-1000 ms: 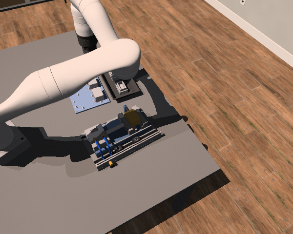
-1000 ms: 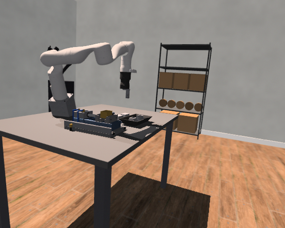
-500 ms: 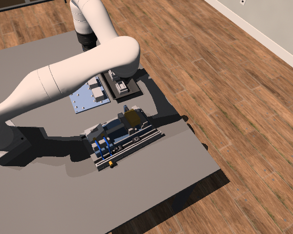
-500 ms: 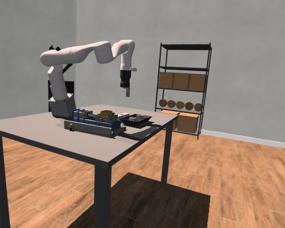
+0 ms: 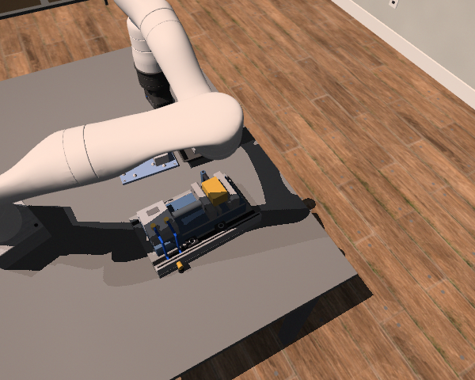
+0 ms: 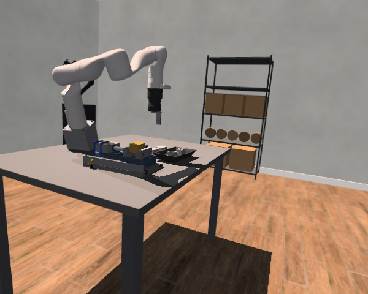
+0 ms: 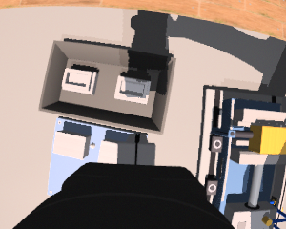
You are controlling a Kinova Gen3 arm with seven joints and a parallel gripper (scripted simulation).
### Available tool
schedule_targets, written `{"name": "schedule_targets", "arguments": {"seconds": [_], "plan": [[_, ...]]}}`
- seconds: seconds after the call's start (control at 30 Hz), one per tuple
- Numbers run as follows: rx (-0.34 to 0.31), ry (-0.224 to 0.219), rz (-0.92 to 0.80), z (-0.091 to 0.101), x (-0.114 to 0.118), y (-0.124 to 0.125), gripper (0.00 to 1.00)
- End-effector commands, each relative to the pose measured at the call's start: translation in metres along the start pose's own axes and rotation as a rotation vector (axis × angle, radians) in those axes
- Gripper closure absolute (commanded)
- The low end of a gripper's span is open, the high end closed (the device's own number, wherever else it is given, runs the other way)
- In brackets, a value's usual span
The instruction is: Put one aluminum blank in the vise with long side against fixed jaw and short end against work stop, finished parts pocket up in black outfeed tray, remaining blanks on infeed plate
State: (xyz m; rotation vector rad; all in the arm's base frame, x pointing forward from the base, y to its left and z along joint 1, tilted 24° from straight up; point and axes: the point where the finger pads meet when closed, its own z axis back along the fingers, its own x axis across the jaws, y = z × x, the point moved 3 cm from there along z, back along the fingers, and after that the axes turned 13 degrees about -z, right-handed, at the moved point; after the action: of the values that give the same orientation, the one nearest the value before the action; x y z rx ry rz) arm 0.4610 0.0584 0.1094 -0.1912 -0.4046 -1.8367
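Although the arm [image 5: 147, 137] [image 6: 114, 64] bends across the table in the top view and hides its fingertips, the yellow block [image 5: 216, 190] [image 6: 137, 146] [image 7: 272, 139] shows at the vise [image 5: 229, 215] [image 6: 124, 159] [image 7: 262, 115], beside the end jaw.

In the exterior view, the gripper [image 6: 158, 122] [image 7: 137, 144] points down, well above the table, its fingers together; the yellow block stands higher than the jaws.

Seen from the wrist, the closed fingers overlap the blue plate [image 7: 53, 167], where two pale blocks [image 7: 71, 144] [image 7: 108, 152] lie. Two pocketed parts [image 7: 78, 80] [image 7: 133, 88] sit apart in the tray [image 7: 48, 88], pockets up.
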Motion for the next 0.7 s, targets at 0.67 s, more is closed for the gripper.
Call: {"name": "schedule_targets", "arguments": {"seconds": [0.67], "plan": [[0.005,-0.018,-0.022,0.002,0.19,-0.019,1.0]]}}
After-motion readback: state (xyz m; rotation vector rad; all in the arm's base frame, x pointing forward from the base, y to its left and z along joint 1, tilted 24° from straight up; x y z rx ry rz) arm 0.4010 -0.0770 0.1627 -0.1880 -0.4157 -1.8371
